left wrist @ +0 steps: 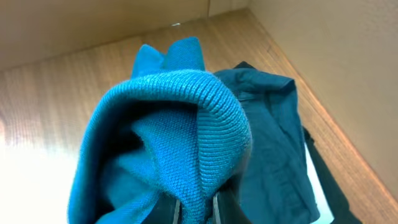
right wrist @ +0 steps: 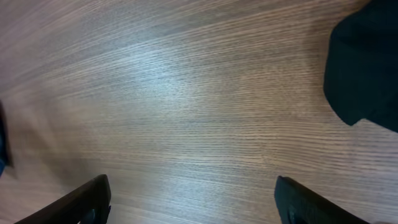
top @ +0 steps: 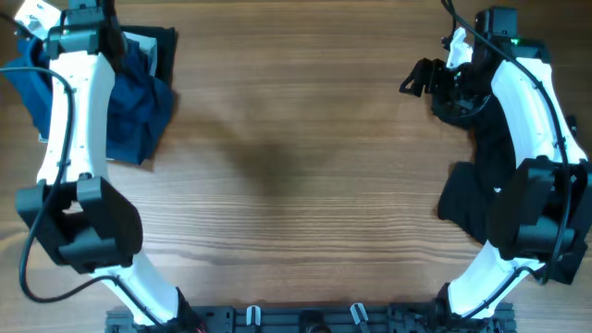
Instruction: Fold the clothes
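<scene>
Medium-blue ribbed fabric garment [left wrist: 168,124] is pinched in left claw [left wrist: 196,211] at far left, well apart from wide-spread empty right claw [right wrist: 193,194].

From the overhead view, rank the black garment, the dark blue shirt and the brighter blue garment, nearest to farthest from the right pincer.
1. Black garment: right side, close by the right pincer.
2. Dark blue shirt: upper left.
3. Brighter blue garment: far left edge.
</scene>
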### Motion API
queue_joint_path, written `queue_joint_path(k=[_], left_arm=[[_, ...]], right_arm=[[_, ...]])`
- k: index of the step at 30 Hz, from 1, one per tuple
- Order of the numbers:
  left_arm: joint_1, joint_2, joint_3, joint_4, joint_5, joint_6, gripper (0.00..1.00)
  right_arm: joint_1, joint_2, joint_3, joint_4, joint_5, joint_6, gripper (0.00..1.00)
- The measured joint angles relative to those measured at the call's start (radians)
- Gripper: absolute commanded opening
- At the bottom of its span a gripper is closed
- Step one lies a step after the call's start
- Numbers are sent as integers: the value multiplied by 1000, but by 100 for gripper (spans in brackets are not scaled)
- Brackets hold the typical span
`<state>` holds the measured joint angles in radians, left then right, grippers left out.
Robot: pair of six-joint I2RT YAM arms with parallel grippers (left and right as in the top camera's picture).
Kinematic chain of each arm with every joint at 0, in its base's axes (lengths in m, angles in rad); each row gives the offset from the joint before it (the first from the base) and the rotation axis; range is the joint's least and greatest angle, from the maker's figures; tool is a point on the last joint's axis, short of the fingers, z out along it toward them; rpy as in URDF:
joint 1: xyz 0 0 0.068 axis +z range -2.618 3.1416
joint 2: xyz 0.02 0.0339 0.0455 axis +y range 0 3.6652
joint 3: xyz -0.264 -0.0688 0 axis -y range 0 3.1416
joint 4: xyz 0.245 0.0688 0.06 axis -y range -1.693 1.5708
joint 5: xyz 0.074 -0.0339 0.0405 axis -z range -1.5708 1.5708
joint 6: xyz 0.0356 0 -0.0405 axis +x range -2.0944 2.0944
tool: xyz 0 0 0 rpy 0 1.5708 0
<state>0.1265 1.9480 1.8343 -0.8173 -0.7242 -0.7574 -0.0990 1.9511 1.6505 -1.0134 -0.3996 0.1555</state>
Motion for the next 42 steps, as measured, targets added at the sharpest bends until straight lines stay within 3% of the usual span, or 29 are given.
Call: queue_joint_path(k=[10,11,12,14,15,20,28,34,42], left_arm=[[0,84,2,173,62,-4,4],[0,92,2,190,67,-5,10],[0,100,2,213,75,-4,28],[0,117,2,246,93,-3,82],[0,124,2,262,103,-7,100],[0,164,3,386,158,18,100],[-10,167,8,551,226,303,100],[-37,95,9,356,275,391,100],[-40,-89,11,52,403,417,100]], right_arm=[[0,0,0,4,0,0,85],[0,0,0,4,0,0,85],[0,0,0,4,0,0,85],[0,0,0,4,0,0,85],[0,0,0,5,0,0,85],[0,0,0,4,0,0,85],[0,0,0,5,0,0,85],[0,0,0,6,0,0,84],[27,0,0,41,-31,-38,84]])
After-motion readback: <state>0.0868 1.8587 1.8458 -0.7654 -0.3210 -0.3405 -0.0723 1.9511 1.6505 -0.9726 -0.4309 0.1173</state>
